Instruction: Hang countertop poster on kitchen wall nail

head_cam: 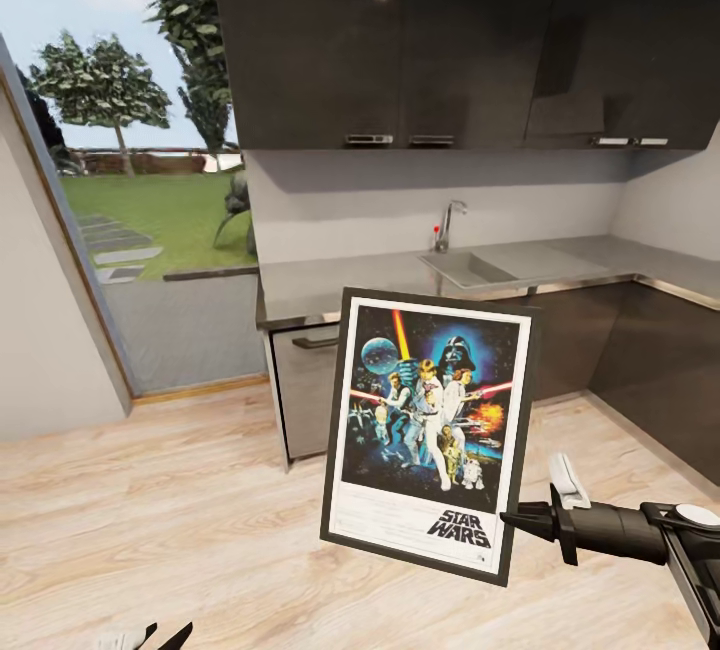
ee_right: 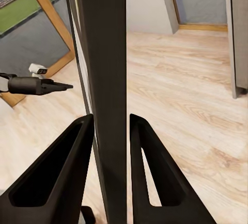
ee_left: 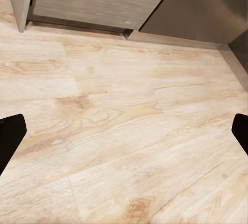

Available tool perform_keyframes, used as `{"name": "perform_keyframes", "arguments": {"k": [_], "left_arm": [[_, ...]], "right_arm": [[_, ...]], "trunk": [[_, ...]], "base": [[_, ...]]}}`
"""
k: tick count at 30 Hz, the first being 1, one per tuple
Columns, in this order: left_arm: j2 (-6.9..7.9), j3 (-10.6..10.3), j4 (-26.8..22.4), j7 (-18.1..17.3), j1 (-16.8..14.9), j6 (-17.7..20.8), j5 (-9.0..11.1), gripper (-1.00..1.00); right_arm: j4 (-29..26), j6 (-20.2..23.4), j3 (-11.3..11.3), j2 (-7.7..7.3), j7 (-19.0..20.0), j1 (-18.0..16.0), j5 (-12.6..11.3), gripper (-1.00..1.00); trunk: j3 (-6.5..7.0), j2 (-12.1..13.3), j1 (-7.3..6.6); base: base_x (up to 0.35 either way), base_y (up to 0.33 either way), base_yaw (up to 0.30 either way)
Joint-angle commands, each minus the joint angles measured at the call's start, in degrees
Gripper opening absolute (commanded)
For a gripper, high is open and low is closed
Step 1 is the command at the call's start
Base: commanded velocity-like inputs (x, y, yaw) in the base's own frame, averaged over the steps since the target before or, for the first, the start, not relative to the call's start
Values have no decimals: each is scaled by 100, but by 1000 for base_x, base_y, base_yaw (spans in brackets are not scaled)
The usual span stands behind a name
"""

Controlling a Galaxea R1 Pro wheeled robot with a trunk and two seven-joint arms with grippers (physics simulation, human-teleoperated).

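Poster (head_cam: 428, 433), framed, "STAR WARS" logo at lower right.
Held upright above the floor (head_cam: 180, 520), off the countertop (head_cam: 340, 280); right gripper (ee_right: 110, 123) pinches its edge. Left gripper (ee_left: 124, 131) spread.

The kitchen is being viewed from the head camera, facing forward and slightly down toward the kitchen countertop (head_cam: 400, 275), with the poster (head_cam: 425, 430) near. The wooden floor (ee_left: 124, 131) is being looked at closely from the left wrist. The poster's edge is being seen very near from the right wrist. The floor is being shared by all views.
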Motion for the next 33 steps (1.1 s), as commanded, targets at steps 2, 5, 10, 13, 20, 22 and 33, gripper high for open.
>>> {"name": "perform_keyframes", "arguments": {"k": [2, 5, 10, 13, 20, 22, 33], "left_arm": [[2, -43, 8, -20, -5, -14, 59, 100], [-13, -43, 8, -20, -5, -17, 55, 100], [-31, -49, 8, 129, -5, -15, 47, 100], [-32, -50, 8, 151, -5, -18, 46, 100], [-33, -51, 8, 172, -5, -19, 44, 100], [-33, -51, 7, 173, -5, -18, 44, 100], [-33, -51, 8, 171, -5, -15, 44, 100]], "right_arm": [[0, 68, -8, 4, 31, -4, 14, -100], [-2, 66, -9, 7, 27, -4, 14, -100], [-3, -3, -9, 15, 14, -3, 17, -100], [-1, -124, -9, 16, 11, -3, 20, -100], [9, -270, -33, 17, 4, -3, 22, -100], [12, -276, -112, 17, 4, -3, 23, -100], [53, -280, -296, 17, 5, -2, 31, -100]], "trunk": [[30, 77, -44], [84, 198, -110], [173, 398, -220], [227, 519, -286], [353, 799, -440], [389, 880, -484], [586, 1321, -725]], "base": [[0, 0, 0], [0, 0, 0], [0, 0, 0], [0, 0, 0], [0, 0, 0], [0, 0, 0], [0, 0, 0]]}}
